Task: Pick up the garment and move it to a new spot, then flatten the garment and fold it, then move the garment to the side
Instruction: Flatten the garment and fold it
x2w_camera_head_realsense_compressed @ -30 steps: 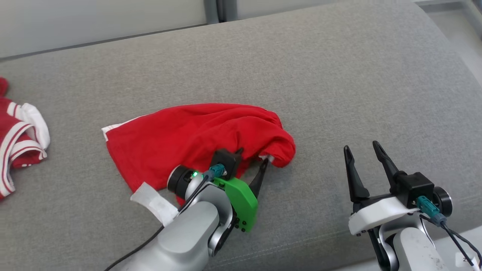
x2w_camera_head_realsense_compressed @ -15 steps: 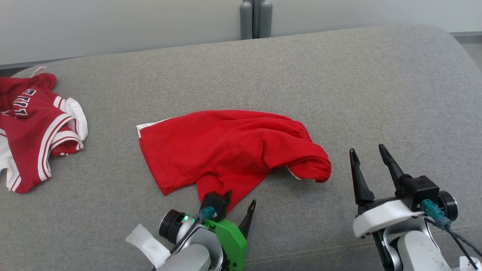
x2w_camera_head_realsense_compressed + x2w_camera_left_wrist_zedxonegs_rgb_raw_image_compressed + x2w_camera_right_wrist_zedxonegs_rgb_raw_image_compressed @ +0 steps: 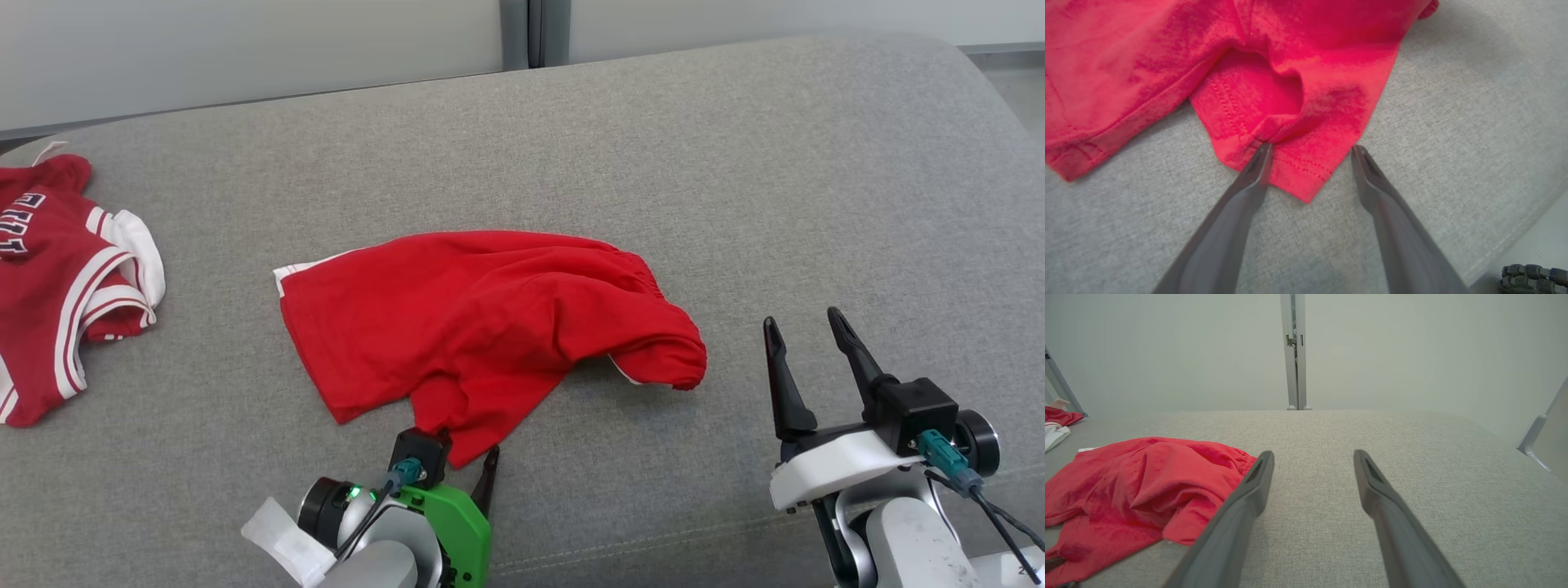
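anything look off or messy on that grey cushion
Nothing is damaged or spilled. The plain red cloth garment lies rumpled on the grey fabric cushion, its right end bunched into a roll. A red-and-white striped jersey sits crumpled at the far left.
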Motion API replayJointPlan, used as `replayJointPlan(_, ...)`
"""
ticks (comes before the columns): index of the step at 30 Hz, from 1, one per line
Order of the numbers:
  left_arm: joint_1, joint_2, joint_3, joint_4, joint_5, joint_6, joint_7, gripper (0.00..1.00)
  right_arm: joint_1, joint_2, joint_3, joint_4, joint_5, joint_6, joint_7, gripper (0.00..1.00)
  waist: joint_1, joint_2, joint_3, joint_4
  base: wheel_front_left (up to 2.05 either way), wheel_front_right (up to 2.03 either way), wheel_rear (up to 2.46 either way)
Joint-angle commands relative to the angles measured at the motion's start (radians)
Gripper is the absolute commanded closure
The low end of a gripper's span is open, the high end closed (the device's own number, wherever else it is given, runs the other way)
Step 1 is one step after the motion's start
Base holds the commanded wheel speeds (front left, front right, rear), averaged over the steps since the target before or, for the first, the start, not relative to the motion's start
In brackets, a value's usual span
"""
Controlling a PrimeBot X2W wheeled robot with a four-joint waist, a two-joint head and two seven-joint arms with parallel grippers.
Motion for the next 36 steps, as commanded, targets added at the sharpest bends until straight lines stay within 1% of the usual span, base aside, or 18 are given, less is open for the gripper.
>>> replayJointPlan(1,-0.012,0.001,0.001,0.017,-0.005,-0.006,0.0,0.75,-0.007,-0.003,-0.003,-0.005,-0.002,0.0,-0.004,0.0,0.0001,0.0,0.004,-0.004,0.0,0.0,0.0)
replayJointPlan(2,-0.018,-0.001,0.006,0.019,-0.006,-0.008,-0.002,1.0,-0.007,-0.003,-0.005,-0.006,-0.002,0.0,-0.004,0.0,0.0001,0.0,0.005,-0.004,0.0,0.0,0.0)
replayJointPlan(5,-0.037,0.0,0.024,0.002,0.008,-0.013,-0.008,1.0,-0.002,-0.003,-0.015,-0.009,-0.004,0.0,-0.004,0.0,0.0001,0.0,0.004,0.001,0.0,0.0,0.0)
replayJointPlan(7,-0.054,0.008,0.04,-0.026,0.024,-0.008,-0.008,1.0,0.001,-0.003,-0.021,-0.008,-0.004,0.0,-0.004,0.0,0.0001,0.0,0.001,0.007,0.0,0.0,0.0)
replayJointPlan(13,-0.077,0.061,0.131,-0.217,0.11,0.035,-0.008,1.0,0.011,-0.003,-0.031,-0.011,0.002,0.0,-0.004,0.0,0.0001,0.0,-0.011,0.032,0.0,0.0,0.0)
replayJointPlan(18,-0.089,0.108,0.163,-0.365,0.151,0.064,-0.007,1.0,0.015,-0.003,-0.024,-0.007,0.008,0.0,-0.004,0.0,0.0001,0.0,-0.02,0.04,0.0,0.0,0.0)
replayJointPlan(21,-0.102,0.13,0.156,-0.456,0.169,0.088,0.023,1.0,0.02,-0.003,-0.022,-0.006,0.008,0.0,-0.004,0.0,0.0001,0.0,-0.026,0.04,0.0,0.0,0.0)
replayJointPlan(26,-0.121,0.175,0.153,-0.625,0.179,0.136,0.113,1.0,0.021,-0.003,-0.022,-0.005,0.009,0.0,-0.004,0.0,0.0001,0.0,-0.033,0.033,0.0,0.0,0.0)
replayJointPlan(27,-0.121,0.175,0.153,-0.625,0.179,0.136,0.113,1.0,0.021,-0.003,-0.022,-0.005,0.009,0.0,-0.004,0.0,0.0001,0.0,-0.033,0.033,0.0,0.0,0.0)
replayJointPlan(29,-0.125,0.195,0.164,-0.678,0.168,0.156,0.153,1.0,0.02,-0.003,-0.021,-0.006,0.011,0.0,-0.004,0.0,0.0001,0.0,-0.031,0.028,0.0,0.0,0.0)
replayJointPlan(32,-0.123,0.237,0.182,-0.706,0.144,0.178,0.218,1.0,0.014,-0.003,-0.017,-0.009,0.012,0.0,-0.004,0.0,0.0001,0.0,-0.021,0.019,0.0,0.0,0.0)
replayJointPlan(34,-0.128,0.256,0.197,-0.692,0.127,0.174,0.242,1.0,0.004,-0.003,-0.012,-0.011,0.013,0.0,-0.004,0.0,0.0001,0.0,-0.008,0.012,0.0,0.0,0.0)
replayJointPlan(36,-0.138,0.272,0.206,-0.652,0.108,0.161,0.259,1.0,-0.007,-0.003,-0.005,-0.011,0.014,0.0,-0.004,0.0,0.0001,0.0,0.007,0.003,0.0,0.0,0.0)
